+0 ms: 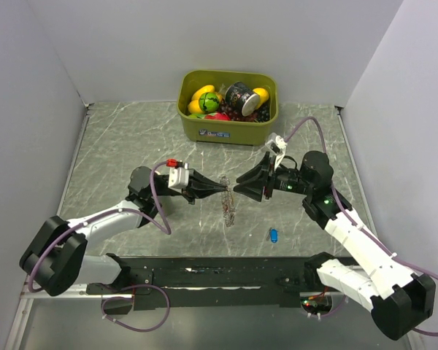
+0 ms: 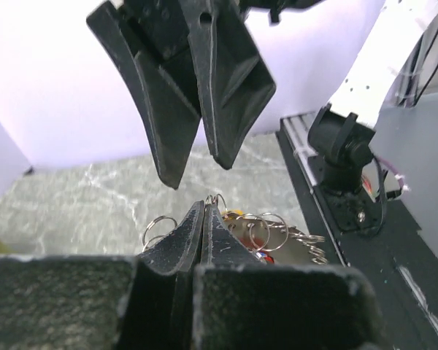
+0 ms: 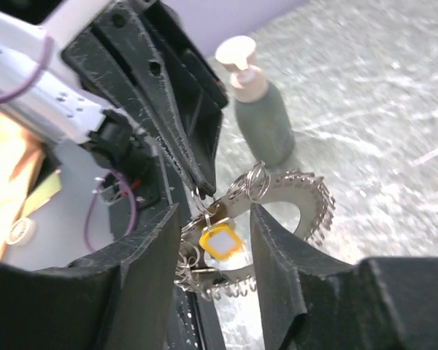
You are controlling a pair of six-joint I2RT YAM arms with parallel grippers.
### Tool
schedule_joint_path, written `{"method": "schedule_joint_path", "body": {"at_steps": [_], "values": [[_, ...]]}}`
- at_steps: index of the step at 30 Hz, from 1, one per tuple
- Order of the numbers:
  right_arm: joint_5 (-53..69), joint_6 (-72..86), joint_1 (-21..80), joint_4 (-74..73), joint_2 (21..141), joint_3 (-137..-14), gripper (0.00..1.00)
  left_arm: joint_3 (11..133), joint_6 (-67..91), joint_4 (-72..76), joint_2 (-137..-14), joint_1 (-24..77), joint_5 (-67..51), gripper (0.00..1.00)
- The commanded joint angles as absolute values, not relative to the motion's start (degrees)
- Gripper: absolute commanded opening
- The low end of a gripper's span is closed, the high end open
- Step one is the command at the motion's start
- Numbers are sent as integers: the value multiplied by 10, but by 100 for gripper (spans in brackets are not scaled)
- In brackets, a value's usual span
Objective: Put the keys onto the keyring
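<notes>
My left gripper [image 1: 223, 189] is shut on a small split ring at the top of the keyring [image 1: 230, 209], and the silvery loop hangs from it well above the table. In the left wrist view its shut tips [image 2: 206, 205] hide most of the loop, with a red tag [image 2: 256, 244] showing behind them. In the right wrist view a yellow key [image 3: 220, 240] dangles on the keyring [image 3: 299, 191]. My right gripper [image 3: 215, 213] stands open just short of that key, touching nothing. A blue key [image 1: 274, 234] lies on the table, near the right arm.
An olive-green bin [image 1: 226, 130] full of toy fruit and a can stands at the back centre. A grey-green pump bottle [image 3: 259, 117] shows behind the keyring in the right wrist view. White walls close in the grey marble table [image 1: 131, 146] on three sides.
</notes>
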State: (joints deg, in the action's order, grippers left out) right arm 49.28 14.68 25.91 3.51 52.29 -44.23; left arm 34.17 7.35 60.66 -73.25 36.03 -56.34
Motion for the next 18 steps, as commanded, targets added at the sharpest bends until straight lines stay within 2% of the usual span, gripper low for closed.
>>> {"method": "schedule_joint_path", "body": {"at_steps": [1, 8, 18], "values": [[546, 169, 254, 93, 516, -444, 48, 340, 142, 763, -741, 361, -584, 1], [563, 170, 254, 85, 516, -446, 43, 332, 207, 851, -756, 361, -555, 1], [575, 145, 255, 56, 528, -445, 39, 347, 211, 851, -762, 361, -556, 1]]}}
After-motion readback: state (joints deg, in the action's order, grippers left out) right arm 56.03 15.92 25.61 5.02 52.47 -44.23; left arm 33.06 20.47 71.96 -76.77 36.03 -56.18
